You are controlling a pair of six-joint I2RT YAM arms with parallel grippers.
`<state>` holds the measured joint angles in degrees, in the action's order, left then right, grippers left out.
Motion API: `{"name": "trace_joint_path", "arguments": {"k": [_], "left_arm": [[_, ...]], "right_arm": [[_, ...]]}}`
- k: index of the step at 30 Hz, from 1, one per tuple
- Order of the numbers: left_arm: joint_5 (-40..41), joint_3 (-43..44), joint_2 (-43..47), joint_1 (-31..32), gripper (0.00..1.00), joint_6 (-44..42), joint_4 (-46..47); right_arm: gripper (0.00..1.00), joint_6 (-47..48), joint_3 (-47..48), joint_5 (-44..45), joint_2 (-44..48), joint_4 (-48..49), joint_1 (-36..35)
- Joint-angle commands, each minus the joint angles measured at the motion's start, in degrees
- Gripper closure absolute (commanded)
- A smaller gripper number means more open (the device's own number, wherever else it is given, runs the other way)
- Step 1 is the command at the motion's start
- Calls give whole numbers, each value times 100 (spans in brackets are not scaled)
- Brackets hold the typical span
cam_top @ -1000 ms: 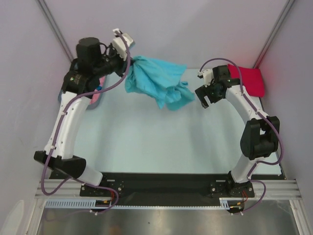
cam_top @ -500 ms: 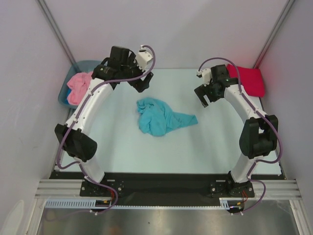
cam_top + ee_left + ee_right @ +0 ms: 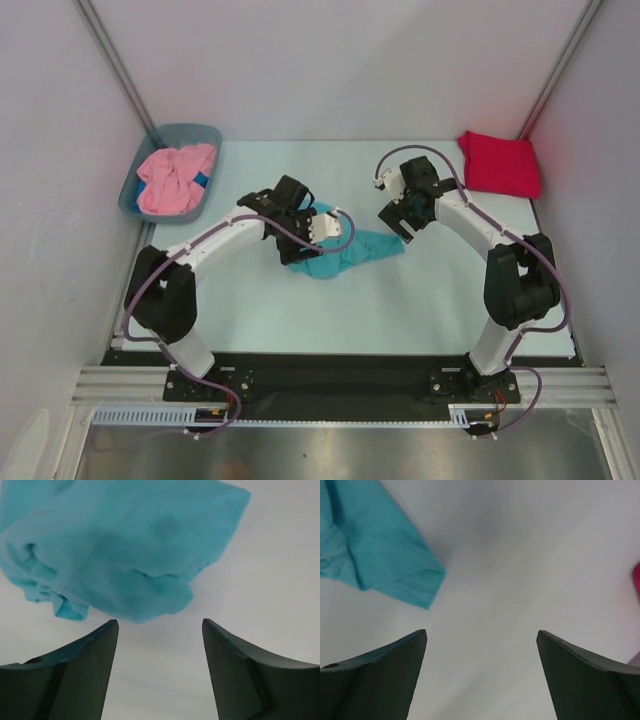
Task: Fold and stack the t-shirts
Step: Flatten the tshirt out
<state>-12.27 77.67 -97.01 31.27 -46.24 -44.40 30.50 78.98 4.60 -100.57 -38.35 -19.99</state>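
The turquoise t-shirt (image 3: 350, 252) lies crumpled in the middle of the table. My left gripper (image 3: 308, 238) hangs low over its left part, open. In the left wrist view the turquoise t-shirt (image 3: 125, 545) bunches just beyond the left gripper (image 3: 160, 625), and only bare table shows between the fingers. My right gripper (image 3: 396, 222) is open just past the shirt's right end. Its wrist view shows a turquoise t-shirt sleeve (image 3: 375, 555) ahead and left of the right gripper (image 3: 481, 635). The crimson t-shirt (image 3: 500, 163) lies folded at the back right. The pink t-shirt (image 3: 172, 180) sits bundled in the tub.
A grey-blue plastic tub (image 3: 210, 132) stands at the back left corner, by the left wall. Grey walls and slanted frame posts close in the table's back and sides. A sliver of the crimson t-shirt (image 3: 637, 580) shows at the right wrist view's right edge.
My left gripper opened and let go of the turquoise t-shirt, which dropped onto the table's middle. The left arm swung from the back left down over it. The right gripper moved left towards it.
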Motion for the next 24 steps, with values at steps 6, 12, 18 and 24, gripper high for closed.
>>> {"name": "trace_joint_path", "arguments": {"k": [6, 12, 18, 24], "left_arm": [[-73, -638, 921, 248, 25, -1256, 836], [-188, -1139, 833, 625, 25, -1046, 1820], [-311, -1219, 561, 1126, 25, -545, 2102], [-249, -1350, 438, 1425, 24, -404, 2181]], "right_arm": [[0, 571, -137, 788, 495, 425, 319], [0, 588, -128, 858, 512, 433, 671], [0, 650, -199, 972, 609, 468, 786], [0, 615, -207, 973, 706, 521, 918]]}}
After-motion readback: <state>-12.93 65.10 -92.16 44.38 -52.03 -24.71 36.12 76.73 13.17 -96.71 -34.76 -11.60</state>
